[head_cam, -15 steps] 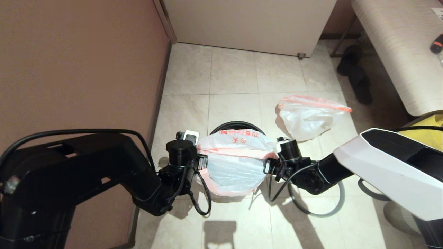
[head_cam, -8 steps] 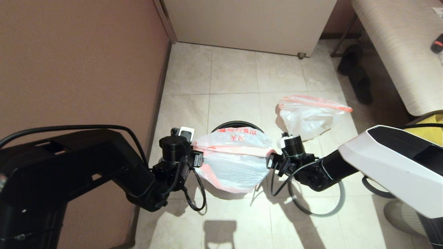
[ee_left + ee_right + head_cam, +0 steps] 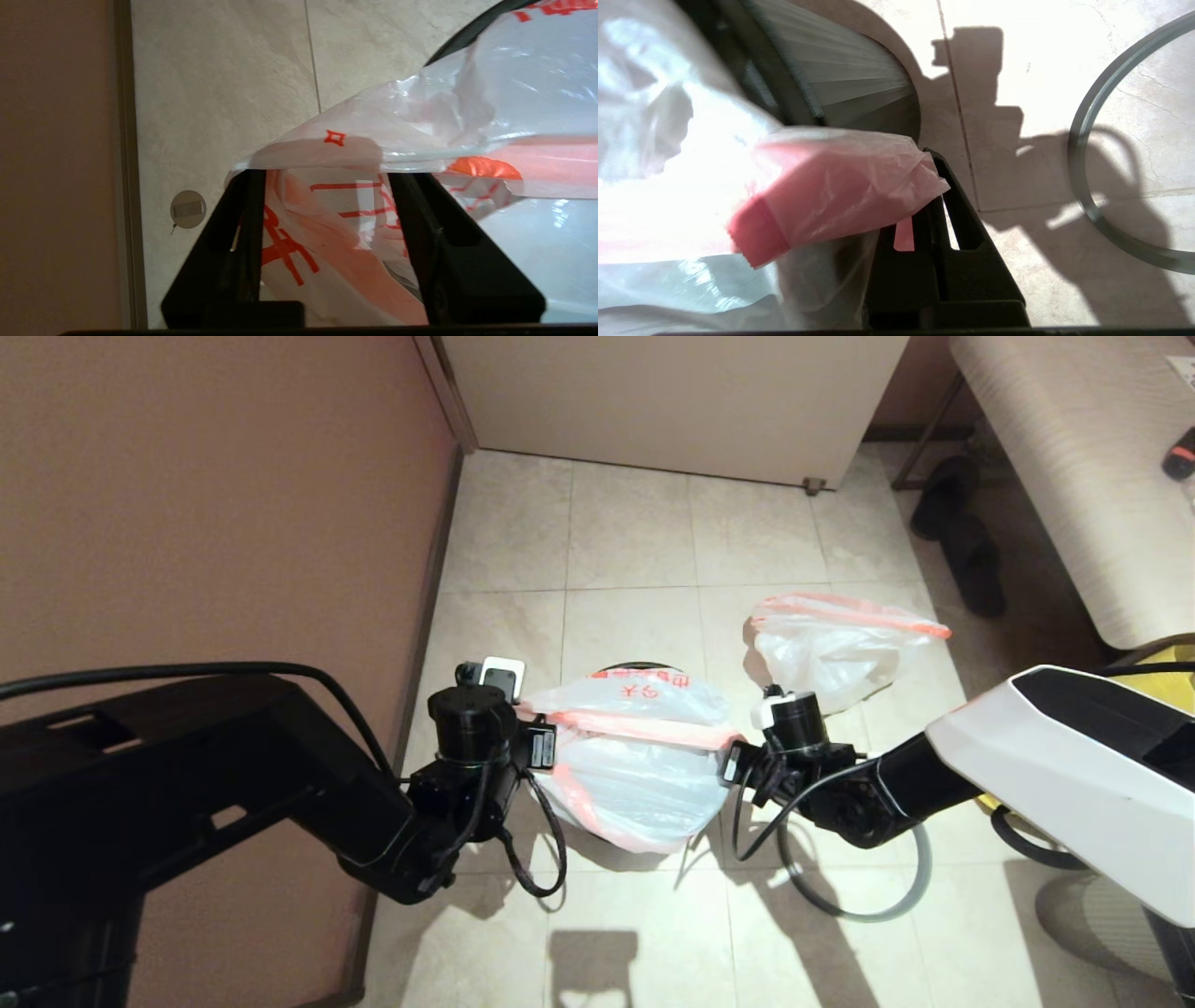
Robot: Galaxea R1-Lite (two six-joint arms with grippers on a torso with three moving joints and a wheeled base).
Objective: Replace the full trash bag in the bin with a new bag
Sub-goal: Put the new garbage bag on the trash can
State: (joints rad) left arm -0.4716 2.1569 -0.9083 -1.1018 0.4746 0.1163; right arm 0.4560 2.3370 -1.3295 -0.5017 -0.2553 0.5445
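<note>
Spanning the bin point(image 3: 644, 669), new bag point(image 3: 635, 761) between claws.

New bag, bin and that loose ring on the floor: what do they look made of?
New bag: thin, glossy translucent plastic film; it crinkles and light passes through.
Bin: apparently hard black plastic, matte, with fine vertical ribs on the wall.
Ring: rigid, smooth grey hoop, probably plastic, though metal cannot be ruled out.
</note>
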